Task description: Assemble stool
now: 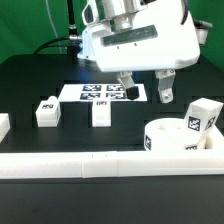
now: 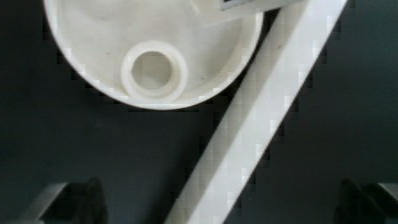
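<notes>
The stool's round white seat (image 1: 172, 138) lies at the exterior view's right, against the long rail. In the wrist view the seat (image 2: 107, 40) shows an oval socket (image 2: 153, 68) in its face. One tagged white leg (image 1: 203, 115) sits tilted at the seat's back right. Two more legs (image 1: 47, 112) (image 1: 101, 113) stand apart toward the exterior view's left. My gripper (image 1: 146, 92) hangs open above the table, left of the seat, holding nothing. Its dark fingertips (image 2: 71, 205) sit at the wrist view's corners around the gripper's middle (image 2: 222, 205), with the rail passing far beneath.
The marker board (image 1: 100, 93) lies flat behind the two left legs, partly under my gripper. A long white rail (image 1: 100, 166) (image 2: 267, 130) runs along the table's front. A small white piece (image 1: 3, 123) shows at the left edge. The tabletop is black.
</notes>
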Available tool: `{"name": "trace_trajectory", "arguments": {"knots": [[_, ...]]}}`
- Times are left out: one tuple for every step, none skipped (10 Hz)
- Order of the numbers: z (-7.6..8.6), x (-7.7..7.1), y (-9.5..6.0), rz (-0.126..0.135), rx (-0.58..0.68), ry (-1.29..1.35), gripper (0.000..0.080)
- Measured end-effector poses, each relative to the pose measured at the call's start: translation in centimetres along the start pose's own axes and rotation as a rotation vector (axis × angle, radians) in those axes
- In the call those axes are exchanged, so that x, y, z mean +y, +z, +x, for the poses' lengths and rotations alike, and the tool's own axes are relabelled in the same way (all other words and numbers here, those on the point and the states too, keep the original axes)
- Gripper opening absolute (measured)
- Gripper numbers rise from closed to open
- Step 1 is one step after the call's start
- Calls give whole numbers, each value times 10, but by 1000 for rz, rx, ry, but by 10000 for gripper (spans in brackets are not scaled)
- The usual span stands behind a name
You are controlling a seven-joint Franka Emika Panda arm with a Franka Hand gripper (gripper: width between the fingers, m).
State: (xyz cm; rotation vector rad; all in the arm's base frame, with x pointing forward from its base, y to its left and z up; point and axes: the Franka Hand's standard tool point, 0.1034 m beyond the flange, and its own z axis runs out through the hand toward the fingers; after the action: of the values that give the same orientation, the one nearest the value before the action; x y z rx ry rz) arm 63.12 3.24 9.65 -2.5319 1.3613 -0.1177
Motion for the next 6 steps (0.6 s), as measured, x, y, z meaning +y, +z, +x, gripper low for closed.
{"name": "trace_trajectory", "arguments": {"knots": [[1, 0, 0, -1, 1, -79, 649], [4, 0, 0, -25, 10, -259, 649], [6, -1, 2, -61, 15, -462, 649], [6, -3, 4, -86, 4, -579, 649], [7, -3, 4, -86, 9, -606, 649], [8, -2, 4, -91, 5, -698, 649]]}}
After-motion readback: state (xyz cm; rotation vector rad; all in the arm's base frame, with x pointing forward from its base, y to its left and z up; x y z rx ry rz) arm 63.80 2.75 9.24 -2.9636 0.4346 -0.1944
